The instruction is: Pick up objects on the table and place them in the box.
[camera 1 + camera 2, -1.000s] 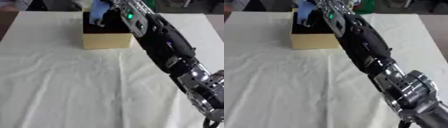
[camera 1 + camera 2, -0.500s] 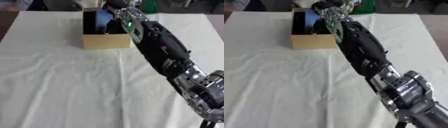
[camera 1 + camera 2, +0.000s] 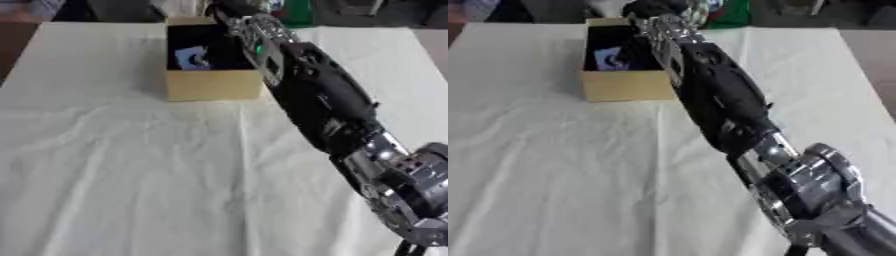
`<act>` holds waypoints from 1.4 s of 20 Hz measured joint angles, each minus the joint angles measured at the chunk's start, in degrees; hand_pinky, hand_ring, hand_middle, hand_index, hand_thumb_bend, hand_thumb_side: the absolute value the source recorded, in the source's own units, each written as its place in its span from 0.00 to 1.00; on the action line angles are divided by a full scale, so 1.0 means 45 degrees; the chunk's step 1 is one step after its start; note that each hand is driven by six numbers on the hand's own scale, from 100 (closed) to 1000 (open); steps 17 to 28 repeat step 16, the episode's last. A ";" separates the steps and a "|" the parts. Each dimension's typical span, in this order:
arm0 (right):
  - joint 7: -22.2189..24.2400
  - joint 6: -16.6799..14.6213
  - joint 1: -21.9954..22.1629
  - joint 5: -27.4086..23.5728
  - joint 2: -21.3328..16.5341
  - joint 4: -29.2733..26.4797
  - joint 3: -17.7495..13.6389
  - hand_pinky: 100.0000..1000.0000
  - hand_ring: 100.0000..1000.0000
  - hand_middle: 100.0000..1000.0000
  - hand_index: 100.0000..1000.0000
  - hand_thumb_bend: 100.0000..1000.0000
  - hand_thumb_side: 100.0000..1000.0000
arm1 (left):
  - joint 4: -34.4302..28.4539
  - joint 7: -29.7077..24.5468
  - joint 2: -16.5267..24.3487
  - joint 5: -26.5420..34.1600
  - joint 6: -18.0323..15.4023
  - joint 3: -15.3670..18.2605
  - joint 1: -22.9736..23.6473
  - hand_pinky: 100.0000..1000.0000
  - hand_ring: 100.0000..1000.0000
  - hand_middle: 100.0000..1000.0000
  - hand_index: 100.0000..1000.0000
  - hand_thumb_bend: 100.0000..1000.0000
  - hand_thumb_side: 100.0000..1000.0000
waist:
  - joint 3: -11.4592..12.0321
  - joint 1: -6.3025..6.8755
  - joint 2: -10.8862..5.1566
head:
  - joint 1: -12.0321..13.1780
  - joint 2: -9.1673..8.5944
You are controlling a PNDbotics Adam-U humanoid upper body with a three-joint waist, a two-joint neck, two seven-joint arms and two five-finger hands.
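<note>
- Cream cloth (image 3: pixel 131 175), wrinkled, over the whole tabletop.
- Tan cardboard box (image 3: pixel 213 84) near the far edge of the tabletop, about midway along it, top open, inside dark.
- Inside the box, toward its left wall: a small pale blue-and-white object (image 3: pixel 192 57) lying on the bottom; exact kind not discernible.
- Black right arm (image 3: pixel 315 95) with silver joints, entering from the near right corner and stretching diagonally across the tabletop to the far right corner of the box.
- Green light (image 3: pixel 259 48) showing on the forearm close to the wrist.
- Right hand (image 3: pixel 651 8) dark, at the far rim of the box near its right corner, at the very top of both views; fingers not made out, so no telling whether spread or curled, or whether anything is in them.
- Blue-and-white object apart from the hand, with dark box floor between them.
- Green item (image 3: pixel 296 12) beyond the far edge of the tabletop, behind the arm.
- Dark floor past the left edge of the tabletop.
- Left hand nowhere in either view.
</note>
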 measured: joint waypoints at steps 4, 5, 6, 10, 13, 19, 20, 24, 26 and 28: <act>-0.0088 0.0103 0.0000 -0.0538 -0.0124 -0.0746 -0.0072 0.83 0.85 0.83 0.93 0.41 0.20 | 0.0000 -0.0005 -0.0001 0.0000 0.0005 0.0000 0.0004 0.70 0.51 0.45 0.77 0.28 0.06 | -0.0006 0.0000 0.0000 | 0.0027 0.0001; -0.0080 0.0122 0.0000 -0.0721 -0.0211 -0.1004 -0.0070 0.82 0.85 0.82 0.93 0.40 0.19 | 0.0000 -0.0005 -0.0001 0.0000 0.0005 0.0000 0.0006 0.70 0.51 0.45 0.77 0.28 0.06 | -0.0016 0.0000 0.0000 | 0.0050 0.0002; -0.0057 0.0145 -0.0001 -0.0913 -0.0319 -0.1280 -0.0062 0.82 0.84 0.82 0.92 0.31 0.14 | 0.0000 -0.0004 -0.0001 0.0000 0.0006 0.0000 0.0007 0.70 0.51 0.45 0.77 0.28 0.06 | -0.0028 0.0000 0.0000 | 0.0071 0.0002; -0.0106 0.0080 -0.0009 -0.1707 -0.0964 -0.2524 0.0122 0.79 0.80 0.79 0.91 0.02 0.01 | 0.0000 0.0001 -0.0001 -0.0002 0.0010 0.0003 0.0014 0.70 0.51 0.45 0.77 0.28 0.06 | -0.0155 0.0000 0.0000 | 0.0206 0.0015; -0.0326 -0.0157 0.0120 -0.2309 -0.1567 -0.3515 0.0255 0.77 0.78 0.77 0.90 0.00 0.00 | 0.0000 0.0027 -0.0001 -0.0031 0.0020 0.0007 0.0016 0.70 0.51 0.45 0.77 0.28 0.06 | -0.0271 0.0000 0.0000 | 0.0336 0.0027; -0.0725 -0.0594 0.0519 -0.2901 -0.2198 -0.4491 0.0365 0.77 0.77 0.76 0.89 0.00 0.00 | 0.0000 0.0062 -0.0001 -0.0050 0.0025 0.0013 0.0016 0.70 0.51 0.45 0.77 0.28 0.05 | -0.0383 0.0002 -0.0004 | 0.0454 0.0094; -0.0725 -0.0594 0.0519 -0.2901 -0.2198 -0.4491 0.0365 0.77 0.77 0.76 0.89 0.00 0.00 | 0.0000 0.0062 -0.0001 -0.0050 0.0025 0.0013 0.0016 0.70 0.51 0.45 0.77 0.28 0.05 | -0.0383 0.0002 -0.0004 | 0.0454 0.0094; -0.0725 -0.0594 0.0519 -0.2901 -0.2198 -0.4491 0.0365 0.77 0.77 0.76 0.89 0.00 0.00 | 0.0000 0.0062 -0.0001 -0.0050 0.0025 0.0013 0.0016 0.70 0.51 0.45 0.77 0.28 0.05 | -0.0383 0.0002 -0.0004 | 0.0454 0.0094; -0.0725 -0.0594 0.0519 -0.2901 -0.2198 -0.4491 0.0365 0.77 0.77 0.76 0.89 0.00 0.00 | 0.0000 0.0062 -0.0001 -0.0050 0.0025 0.0013 0.0016 0.70 0.51 0.45 0.77 0.28 0.05 | -0.0383 0.0002 -0.0004 | 0.0454 0.0094; -0.0725 -0.0594 0.0519 -0.2901 -0.2198 -0.4491 0.0365 0.77 0.77 0.76 0.89 0.00 0.00 | 0.0000 0.0062 -0.0001 -0.0050 0.0025 0.0013 0.0016 0.70 0.51 0.45 0.77 0.28 0.05 | -0.0383 0.0002 -0.0004 | 0.0454 0.0094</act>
